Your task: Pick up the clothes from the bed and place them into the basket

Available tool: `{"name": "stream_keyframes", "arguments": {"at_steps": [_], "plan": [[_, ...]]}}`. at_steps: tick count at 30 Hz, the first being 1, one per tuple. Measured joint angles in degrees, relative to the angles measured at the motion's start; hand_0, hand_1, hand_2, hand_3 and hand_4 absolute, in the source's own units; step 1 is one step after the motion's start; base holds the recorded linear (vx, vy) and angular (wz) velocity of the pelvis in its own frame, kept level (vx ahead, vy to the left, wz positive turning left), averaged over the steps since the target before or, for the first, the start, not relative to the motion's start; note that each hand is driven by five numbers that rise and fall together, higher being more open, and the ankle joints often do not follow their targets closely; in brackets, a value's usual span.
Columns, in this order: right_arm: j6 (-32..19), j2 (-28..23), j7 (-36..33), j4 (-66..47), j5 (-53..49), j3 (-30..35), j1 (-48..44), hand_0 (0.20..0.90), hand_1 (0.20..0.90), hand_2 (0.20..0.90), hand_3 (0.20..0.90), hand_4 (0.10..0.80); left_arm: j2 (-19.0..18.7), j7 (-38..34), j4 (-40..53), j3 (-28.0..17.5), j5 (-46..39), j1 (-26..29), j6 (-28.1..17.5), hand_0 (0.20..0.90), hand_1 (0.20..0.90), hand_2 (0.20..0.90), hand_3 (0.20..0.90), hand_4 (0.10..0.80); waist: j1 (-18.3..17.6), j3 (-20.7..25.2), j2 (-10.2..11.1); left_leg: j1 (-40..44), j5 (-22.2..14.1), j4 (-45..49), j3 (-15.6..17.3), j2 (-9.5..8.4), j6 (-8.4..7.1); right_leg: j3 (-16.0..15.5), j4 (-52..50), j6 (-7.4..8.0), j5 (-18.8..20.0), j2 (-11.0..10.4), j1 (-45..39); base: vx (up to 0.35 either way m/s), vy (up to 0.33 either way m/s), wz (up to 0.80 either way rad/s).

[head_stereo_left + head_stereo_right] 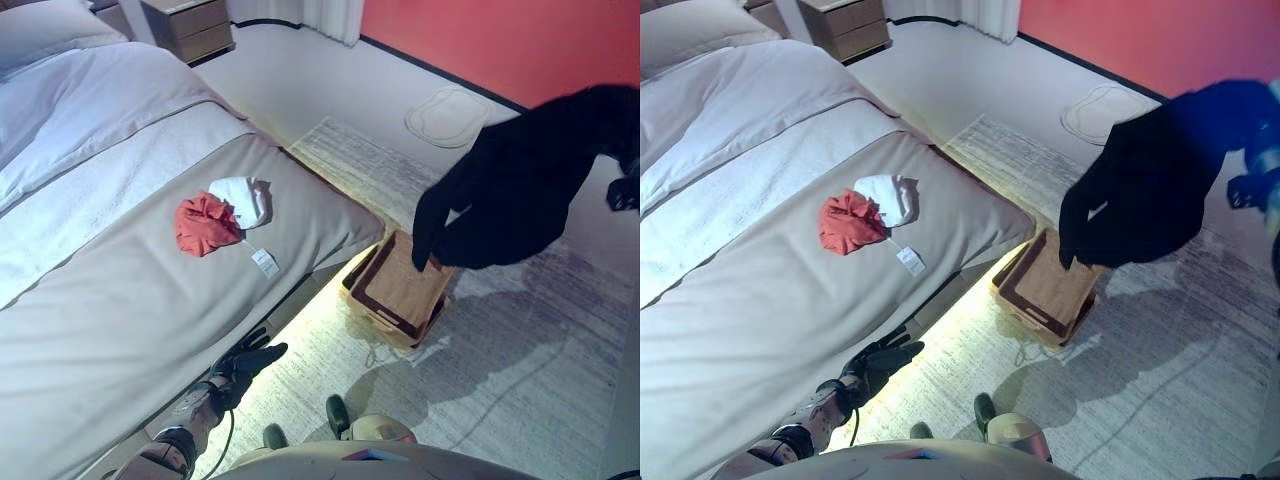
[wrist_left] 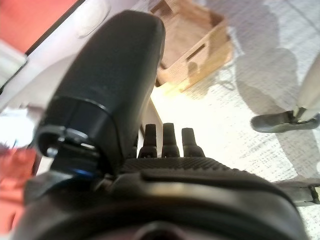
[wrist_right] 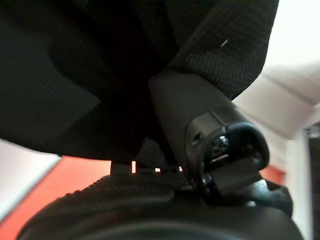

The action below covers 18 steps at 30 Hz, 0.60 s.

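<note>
Overhead, right hand (image 3: 200,145) grips black garment (image 1: 520,180) above basket (image 1: 400,290) (left hand (image 1: 245,365) relaxed).

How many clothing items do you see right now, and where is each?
3: a red garment and a white garment touching on the bed, and a black garment held above the basket by the right hand.

right hand (image 3: 210,150) fingers hidden | black garment (image 1: 520,180) covers them

black garment (image 1: 520,180) hanging over basket (image 1: 398,290) | red (image 1: 203,224), white clothes (image 1: 245,198) on bed (image 1: 120,290)
</note>
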<state>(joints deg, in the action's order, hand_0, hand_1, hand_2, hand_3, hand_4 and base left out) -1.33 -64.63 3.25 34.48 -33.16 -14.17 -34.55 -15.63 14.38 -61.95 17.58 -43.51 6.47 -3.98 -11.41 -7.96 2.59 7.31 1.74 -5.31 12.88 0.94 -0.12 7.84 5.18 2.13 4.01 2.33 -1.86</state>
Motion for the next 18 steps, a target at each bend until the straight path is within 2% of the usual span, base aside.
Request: {"name": "stream_keyframes", "arguments": {"at_steps": [4,11,18], "plan": [[0.6,3.1,2.3,0.0,0.9,0.1,3.6,0.300,0.300,0.300,0.200,0.100,1.2,0.1,0.0,0.2,1.1,-0.5,0.0,0.900,0.900,0.900,0.900,0.800,-0.2,0.0,-0.4,-0.3,0.0,0.0,1.0,0.40,0.00,1.0,0.0,0.03,0.0,0.5,0.8,-0.019,-0.068,-0.16],[4.0,10.4,3.5,1.9,5.2,-0.1,5.2,0.300,0.300,0.300,0.200,0.100,2.3,0.6,0.2,0.5,1.5,-1.4,0.0,0.900,0.900,0.900,0.900,0.800,0.0,-0.1,-3.4,-2.2,0.5,0.0,0.8,0.38,-0.19,0.7,0.0,-0.29,0.7,0.4,2.7,-0.054,-0.054,0.01],[4.2,17.4,3.5,13.4,10.2,-0.2,5.2,0.300,0.300,0.300,0.200,0.100,2.4,0.7,0.5,0.6,1.9,-0.8,0.0,0.900,0.900,0.900,0.900,0.800,2.6,-1.9,-6.8,-3.9,1.2,0.2,-1.1,0.02,-0.27,-1.2,0.0,-0.66,1.3,-0.1,3.7,-0.017,-0.032,0.14]]}}
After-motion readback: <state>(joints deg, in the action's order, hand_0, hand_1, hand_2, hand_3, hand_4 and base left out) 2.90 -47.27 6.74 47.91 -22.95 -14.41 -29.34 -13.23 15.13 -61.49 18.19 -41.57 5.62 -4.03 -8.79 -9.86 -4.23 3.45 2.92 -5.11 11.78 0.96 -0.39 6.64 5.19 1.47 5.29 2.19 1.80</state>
